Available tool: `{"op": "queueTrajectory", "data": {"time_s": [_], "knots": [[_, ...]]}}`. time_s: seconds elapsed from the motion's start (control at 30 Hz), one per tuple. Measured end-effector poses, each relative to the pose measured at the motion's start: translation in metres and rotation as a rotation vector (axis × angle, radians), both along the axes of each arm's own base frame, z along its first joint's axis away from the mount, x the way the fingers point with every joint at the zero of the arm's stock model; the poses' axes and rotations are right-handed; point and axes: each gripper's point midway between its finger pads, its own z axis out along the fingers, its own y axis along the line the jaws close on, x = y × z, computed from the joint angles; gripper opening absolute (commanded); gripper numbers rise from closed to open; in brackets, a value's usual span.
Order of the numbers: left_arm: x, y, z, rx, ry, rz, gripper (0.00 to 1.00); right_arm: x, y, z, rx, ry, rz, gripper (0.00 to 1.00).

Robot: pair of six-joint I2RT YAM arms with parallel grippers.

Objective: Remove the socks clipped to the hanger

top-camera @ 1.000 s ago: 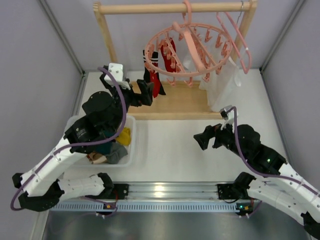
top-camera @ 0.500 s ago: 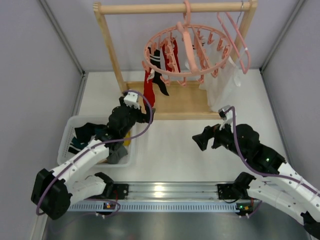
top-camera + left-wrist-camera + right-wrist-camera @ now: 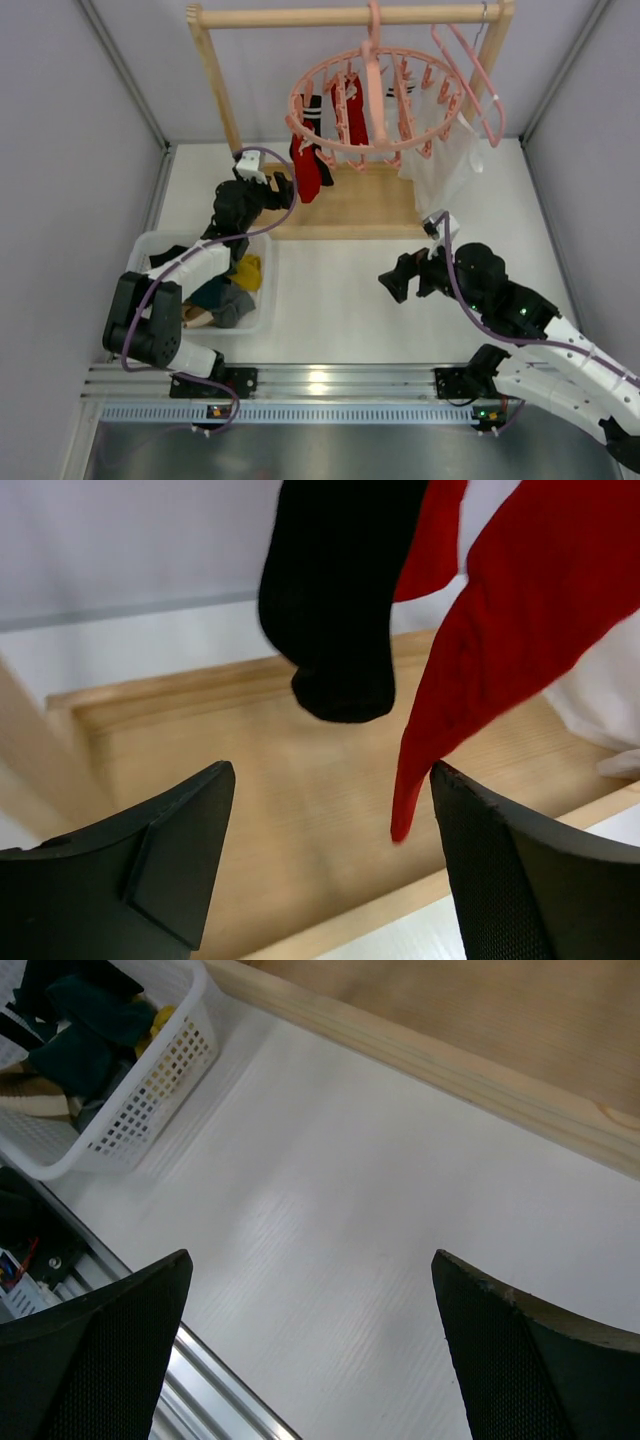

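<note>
Dangling red sock before left claw

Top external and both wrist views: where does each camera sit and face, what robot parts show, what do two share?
Top external: above and behind, looking down; both arms and round salmon-pink plastic drying ring show.
Left wrist: on left arm, facing black sock and red sock; left end effector open.
Right wrist: on right arm, facing down at white table; right end effector open.
Top and right wrist share white plastic basket.
</note>
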Motion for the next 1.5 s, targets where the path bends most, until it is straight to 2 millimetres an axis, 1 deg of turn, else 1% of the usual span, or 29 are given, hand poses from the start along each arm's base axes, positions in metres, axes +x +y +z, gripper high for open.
{"op": "queueTrajectory", "data": {"time_s": [0.03,0.1,0.2,0.23,0.33,0.47,0.53,0.57,0.6,0.63,0.67,0.7,0.73,0.77,0.87,0.9,1.0,1.1,1.17,1.27,1.4,1.5], "knots": [[0.003,-0.004,0.003,-0.006,-0.01,-0.021,0.79,0.0,0.001,-0.001,-0.004,0.001,0.003,0.99],[0.007,-0.015,0.012,-0.023,-0.038,-0.071,0.78,0.002,0.002,-0.004,-0.017,0.004,0.008,0.99],[0.003,-0.024,0.02,-0.047,-0.071,-0.124,0.78,0.003,0.004,-0.009,-0.035,0.014,0.012,0.99],[0.002,-0.026,0.023,-0.053,-0.084,-0.136,0.78,0.004,0.004,-0.01,-0.04,0.015,0.015,0.99],[-0.001,-0.029,0.025,-0.064,-0.101,-0.155,0.7,0.005,0.007,-0.011,-0.041,0.015,0.02,0.99],[-0.003,-0.033,0.03,-0.073,-0.123,-0.173,0.68,0.007,0.012,-0.011,-0.035,0.017,0.033,1.0],[-0.002,-0.033,0.033,-0.079,-0.134,-0.173,0.61,0.008,0.014,-0.008,-0.024,0.008,0.036,1.0],[0.0,-0.034,0.033,-0.083,-0.14,-0.174,0.55,0.008,0.015,-0.007,-0.02,0.005,0.037,0.99],[0.003,-0.035,0.031,-0.084,-0.139,-0.175,0.47,0.009,0.016,-0.005,-0.013,-0.001,0.038,0.99],[0.005,-0.036,0.03,-0.088,-0.136,-0.175,0.33,0.009,0.016,-0.004,-0.011,-0.003,0.039,1.0],[0.008,-0.037,0.027,-0.091,-0.128,-0.175,0.23,0.009,0.016,-0.004,-0.01,-0.004,0.04,0.99],[0.01,-0.038,0.023,-0.089,-0.12,-0.174,0.16,0.008,0.016,-0.004,-0.009,-0.003,0.041,0.99],[0.012,-0.039,0.019,-0.084,-0.114,-0.17,0.05,0.008,0.017,-0.004,-0.009,-0.003,0.042,0.99],[0.012,-0.039,0.017,-0.084,-0.108,-0.164,0.01,0.008,0.017,-0.004,-0.009,-0.003,0.043,1.0],[0.016,-0.035,0.019,-0.087,-0.113,-0.105,0.0,0.008,0.017,-0.004,-0.008,-0.004,0.044,1.0],[0.016,-0.03,0.021,-0.092,-0.115,-0.066,0.0,0.008,0.017,-0.004,-0.007,-0.004,0.044,0.99],[0.006,-0.012,0.027,-0.12,-0.121,0.033,0.0,0.008,0.017,-0.002,-0.006,-0.005,0.044,0.99],[-0.011,0.015,0.045,-0.163,-0.162,0.154,0.0,0.009,0.018,0.007,0.011,-0.022,0.045,0.99],[-0.029,0.036,0.061,-0.2,-0.206,0.229,0.0,0.009,0.018,0.015,0.028,-0.038,0.045,0.99],[-0.055,0.057,0.079,-0.25,-0.265,0.293,0.0,0.008,0.018,0.024,0.045,-0.054,0.048,0.99],[-0.078,0.07,0.096,-0.295,-0.32,0.33,0.0,0.007,0.019,0.033,0.058,-0.066,0.059,1.0],[-0.093,0.068,0.102,-0.315,-0.339,0.317,0.0,0.008,0.02,0.045,0.063,-0.079,0.06,1.0]]}}
